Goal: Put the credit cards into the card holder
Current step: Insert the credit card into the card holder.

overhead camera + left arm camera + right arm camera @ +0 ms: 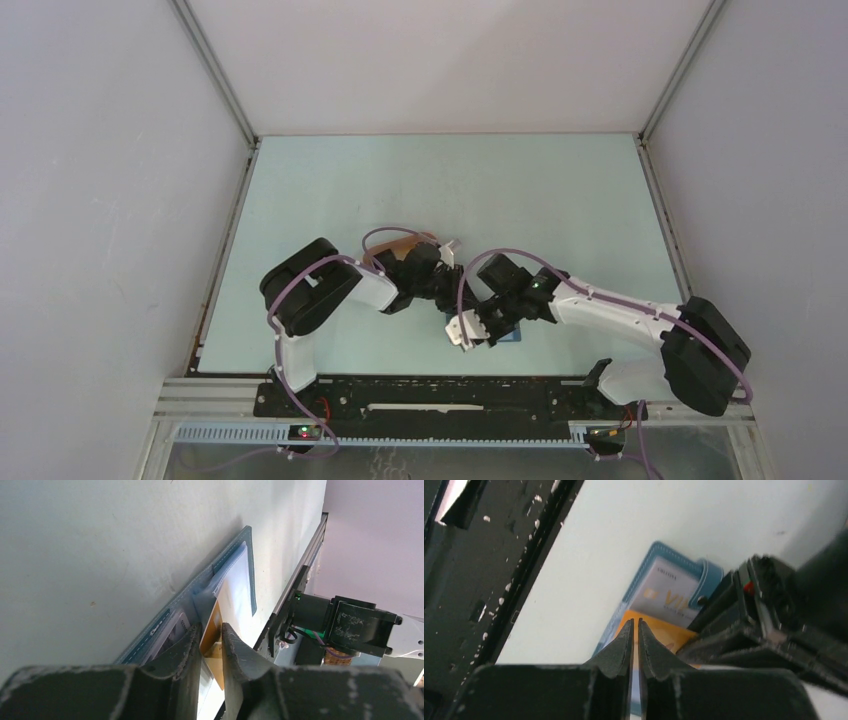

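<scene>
The dark-blue card holder (247,545) lies open on the table near the front edge, and a corner of it shows in the top view (511,337). A whitish card (235,587) sits in one of its slots, and also shows in the right wrist view (664,592). My left gripper (211,626) is slightly open around the yellow-orange card (215,617), whose far end lies at the holder's slots. My right gripper (635,621) is shut, its tips right over the yellow-orange card (669,636) and the holder (645,565). The black card is out of view.
The two grippers (462,312) crowd together over the holder. A salmon-pink tray (404,243) lies mostly hidden under the left arm. The black base rail (430,395) runs close along the table's near edge, right in front of the holder.
</scene>
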Robot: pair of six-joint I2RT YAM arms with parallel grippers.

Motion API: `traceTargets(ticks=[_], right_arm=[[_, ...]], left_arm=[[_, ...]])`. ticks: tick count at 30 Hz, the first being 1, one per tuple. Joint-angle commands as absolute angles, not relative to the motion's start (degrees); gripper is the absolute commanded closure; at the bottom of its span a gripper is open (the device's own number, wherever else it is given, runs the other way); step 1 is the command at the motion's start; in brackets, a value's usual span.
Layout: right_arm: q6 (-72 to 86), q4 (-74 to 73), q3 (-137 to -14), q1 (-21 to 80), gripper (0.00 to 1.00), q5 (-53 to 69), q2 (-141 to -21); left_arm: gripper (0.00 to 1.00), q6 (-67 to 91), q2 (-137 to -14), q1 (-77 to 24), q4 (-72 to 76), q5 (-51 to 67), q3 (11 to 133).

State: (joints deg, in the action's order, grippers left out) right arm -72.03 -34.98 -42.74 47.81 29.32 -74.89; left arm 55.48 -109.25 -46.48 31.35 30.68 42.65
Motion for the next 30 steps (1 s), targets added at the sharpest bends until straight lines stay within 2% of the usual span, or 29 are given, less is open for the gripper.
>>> traceTargets(ticks=[1, 6, 15, 30], right_arm=[[-68.01, -28.39, -45.62, 53.38, 0.88, 24.01, -77.62], [-66.33, -24.92, -46.41, 56.23, 0.93, 17.63, -81.78], [-66.25, -24.41, -46.76, 57.04, 0.94, 13.49, -85.01], [-64.13, -26.87, -45.27, 55.28, 0.97, 9.32, -83.1]], left_arm=[[0.73, 53.7, -110.67, -46.17, 29.73, 29.9, 43.25], [0.71, 53.7, -110.57, -46.0, 30.37, 29.73, 42.57], [0.69, 53.43, -111.15, -45.95, 30.63, 30.23, 42.71], [0.59, 52.66, -111.94, -45.97, 29.92, 30.34, 43.52]])
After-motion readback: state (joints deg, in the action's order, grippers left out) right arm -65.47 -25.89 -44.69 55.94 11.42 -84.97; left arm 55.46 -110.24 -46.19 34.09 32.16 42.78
